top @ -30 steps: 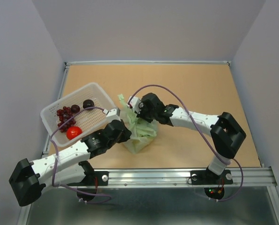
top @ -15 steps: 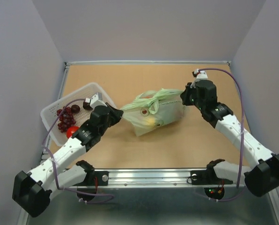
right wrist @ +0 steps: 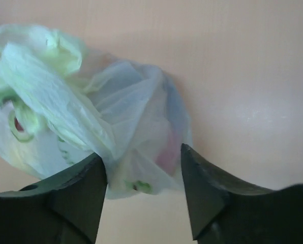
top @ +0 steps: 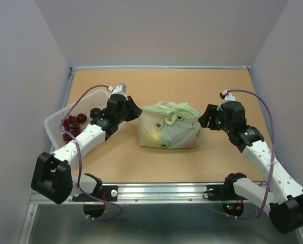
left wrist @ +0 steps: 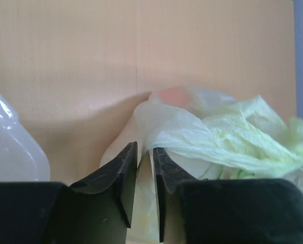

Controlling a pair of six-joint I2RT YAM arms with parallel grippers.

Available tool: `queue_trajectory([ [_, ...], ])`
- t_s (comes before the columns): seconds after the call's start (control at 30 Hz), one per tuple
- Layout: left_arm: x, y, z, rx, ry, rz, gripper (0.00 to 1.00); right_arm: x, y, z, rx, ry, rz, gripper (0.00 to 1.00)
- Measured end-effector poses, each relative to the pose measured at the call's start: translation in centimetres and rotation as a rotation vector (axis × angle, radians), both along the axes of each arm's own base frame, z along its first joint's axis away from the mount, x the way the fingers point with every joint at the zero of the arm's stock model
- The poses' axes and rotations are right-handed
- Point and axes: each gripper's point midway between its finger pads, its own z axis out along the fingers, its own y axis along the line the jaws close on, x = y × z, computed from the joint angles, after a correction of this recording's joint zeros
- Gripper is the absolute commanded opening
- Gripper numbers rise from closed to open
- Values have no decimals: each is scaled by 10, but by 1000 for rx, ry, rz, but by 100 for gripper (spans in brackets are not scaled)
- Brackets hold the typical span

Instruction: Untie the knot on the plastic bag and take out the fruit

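Lying between both claws, plastic bag (top: 169, 133); left claw (top: 135, 111) barely parted, right claw (top: 204, 118) wide (gripping nothing).

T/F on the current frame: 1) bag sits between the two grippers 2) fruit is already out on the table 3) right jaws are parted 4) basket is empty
1. True: the plastic bag lies between the left gripper and the right gripper.
2. False: the knot is tied; the fruit shows through the plastic.
3. True.
4. False: the white basket holds red grapes and dark plums.
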Motion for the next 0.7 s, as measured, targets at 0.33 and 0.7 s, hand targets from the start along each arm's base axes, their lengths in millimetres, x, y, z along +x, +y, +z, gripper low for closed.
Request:
queue_trajectory([
  [0.33,-61,-45,53,79,-119,-183,77,-5,13,50,-102,-37,238,84],
  [0.7,-73,-88,56,185,-126,-231,77,1,97,44,-228,-18,582,83],
])
